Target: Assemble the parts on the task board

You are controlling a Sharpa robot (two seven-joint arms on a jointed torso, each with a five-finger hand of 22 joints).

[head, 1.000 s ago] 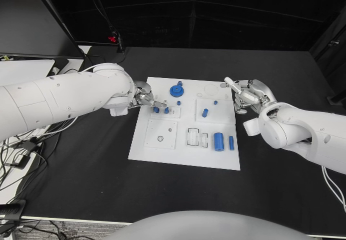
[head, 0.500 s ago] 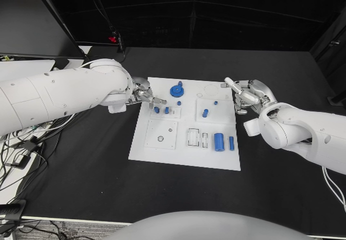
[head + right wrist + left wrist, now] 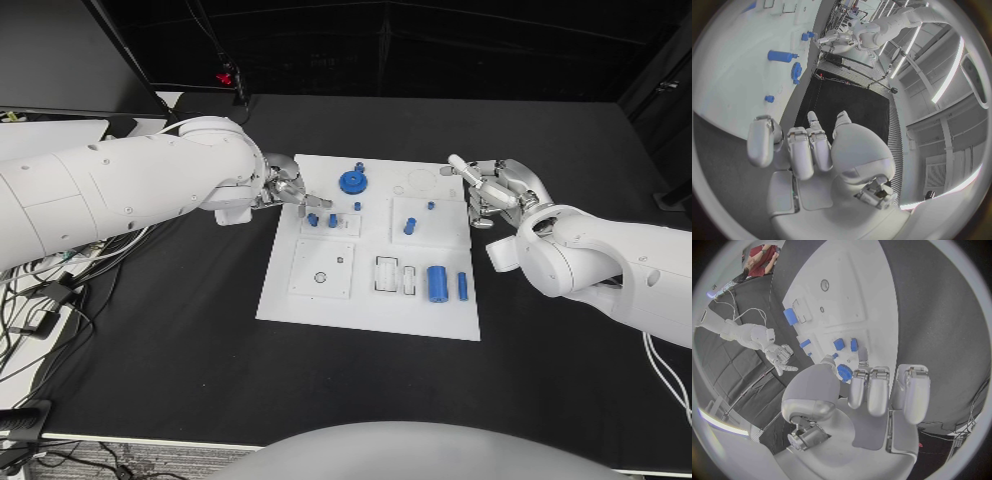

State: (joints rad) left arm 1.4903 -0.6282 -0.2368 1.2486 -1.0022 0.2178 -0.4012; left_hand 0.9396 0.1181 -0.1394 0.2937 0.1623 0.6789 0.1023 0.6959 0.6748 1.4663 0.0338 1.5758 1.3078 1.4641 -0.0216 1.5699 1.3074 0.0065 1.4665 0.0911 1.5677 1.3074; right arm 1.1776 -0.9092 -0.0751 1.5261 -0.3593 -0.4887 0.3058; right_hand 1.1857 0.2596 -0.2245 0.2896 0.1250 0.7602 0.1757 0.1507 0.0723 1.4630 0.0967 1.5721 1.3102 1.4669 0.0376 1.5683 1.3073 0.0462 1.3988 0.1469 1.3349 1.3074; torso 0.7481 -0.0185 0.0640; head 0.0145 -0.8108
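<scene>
Left hand (image 3: 284, 190) beside upright blue pegs (image 3: 322, 220) on task board (image 3: 368, 300).

Bulky glossy white arms end in silver, segmented hands.

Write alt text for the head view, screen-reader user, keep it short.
A white task board lies mid-table on a black table, with small blue parts on it, including a blue gear-like piece near its far edge and a blue cylinder toward the near right. The left hand hovers at the board's far left edge; the right hand sits at its far right edge.
</scene>
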